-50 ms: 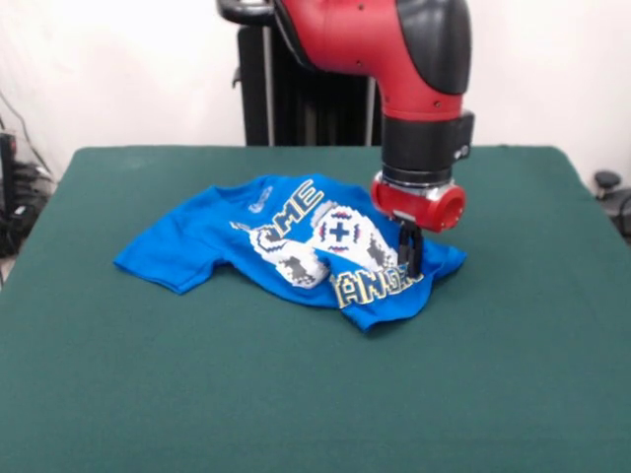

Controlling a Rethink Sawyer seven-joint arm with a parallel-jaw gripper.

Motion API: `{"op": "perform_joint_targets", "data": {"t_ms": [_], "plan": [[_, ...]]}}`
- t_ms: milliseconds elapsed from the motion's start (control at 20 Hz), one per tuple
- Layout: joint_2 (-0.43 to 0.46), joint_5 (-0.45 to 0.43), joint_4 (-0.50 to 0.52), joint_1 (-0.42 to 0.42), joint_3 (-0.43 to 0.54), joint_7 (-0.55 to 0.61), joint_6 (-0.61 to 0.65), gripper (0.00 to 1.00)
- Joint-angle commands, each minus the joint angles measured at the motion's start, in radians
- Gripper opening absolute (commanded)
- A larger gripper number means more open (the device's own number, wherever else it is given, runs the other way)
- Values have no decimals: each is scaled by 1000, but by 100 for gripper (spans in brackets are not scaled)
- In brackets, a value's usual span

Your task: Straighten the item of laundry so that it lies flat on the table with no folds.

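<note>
One pincer (410,258) presses down into the T-shirt (286,246); whether it grips cloth, I cannot tell. Folds bunch beside it. Next, probably, pulling outward across the table (296,394).

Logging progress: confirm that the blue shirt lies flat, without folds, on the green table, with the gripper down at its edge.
Not flat: the front view shows the shirt rumpled and folded over its print. It does lie on the green table, with the gripper down at its edge.

A plain white wall (118,69) is being seen behind, and black cables (20,187) are being kept at the left.
</note>
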Motion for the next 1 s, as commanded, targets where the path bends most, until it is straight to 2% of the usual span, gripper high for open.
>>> {"op": "perform_joint_targets", "data": {"t_ms": [50, 500, 1000], "plan": [[16, -15, 126, -23, 198, 257, 113, 0], [28, -3, 140, -60, 233, 222, 139, 0], [-6, 2, 192, -87, 272, 208, 183, 0]]}}
